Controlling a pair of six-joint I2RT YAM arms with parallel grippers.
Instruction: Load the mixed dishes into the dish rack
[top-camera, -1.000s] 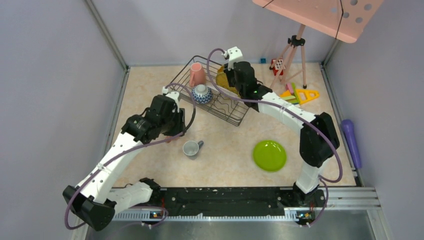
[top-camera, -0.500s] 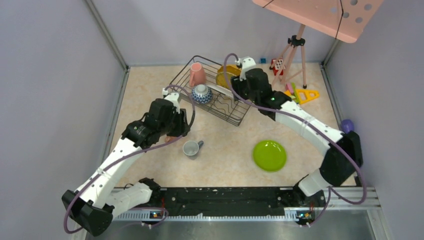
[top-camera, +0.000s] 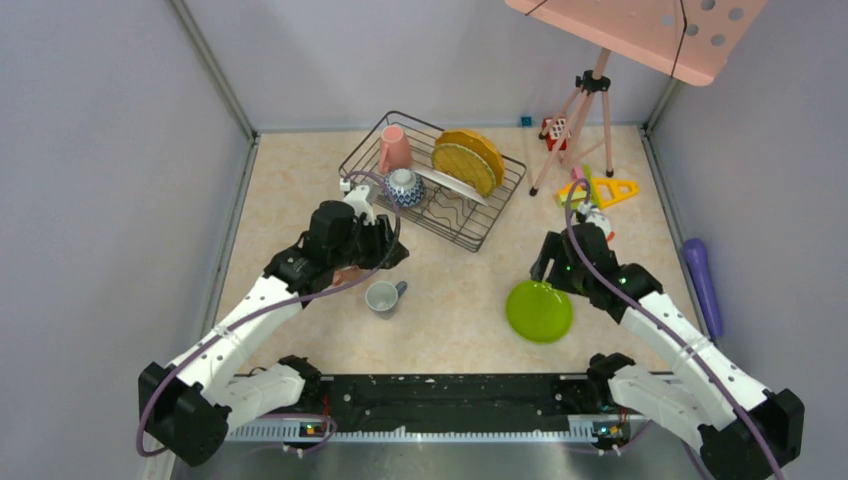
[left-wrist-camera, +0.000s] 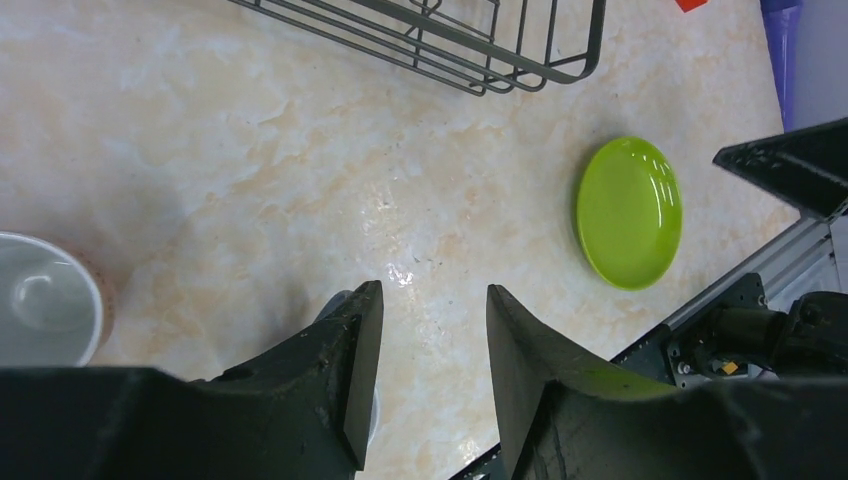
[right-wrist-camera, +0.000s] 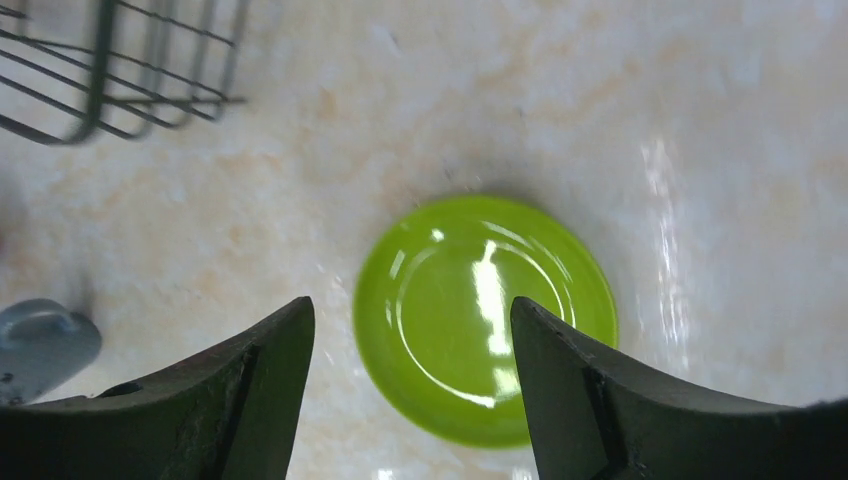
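The dark wire dish rack (top-camera: 497, 218) stands at the back. It holds a pink mug (top-camera: 393, 148), a blue-white bowl (top-camera: 404, 187), two upright yellow plates (top-camera: 468, 160) and a leaning white plate (top-camera: 452, 187). A lime green plate (top-camera: 539, 310) lies flat on the table; it also shows in the right wrist view (right-wrist-camera: 485, 315). My right gripper (top-camera: 548, 268) is open and empty above it. A small grey-white cup (top-camera: 383, 297) sits on the table. My left gripper (top-camera: 388, 248) is open and empty above it. A pinkish mug (left-wrist-camera: 40, 312) stands beside it.
Colourful toy blocks (top-camera: 600, 188) and a tripod (top-camera: 585, 100) stand at the back right. A purple object (top-camera: 703, 280) lies along the right wall. The rack's corner shows in both wrist views (left-wrist-camera: 480, 50) (right-wrist-camera: 100, 70). Grey walls enclose the table.
My right arm has pulled back from the rack to the lime green plate, leaving a yellow plate standing in the rack. My left arm has shifted a little right, over the cup.
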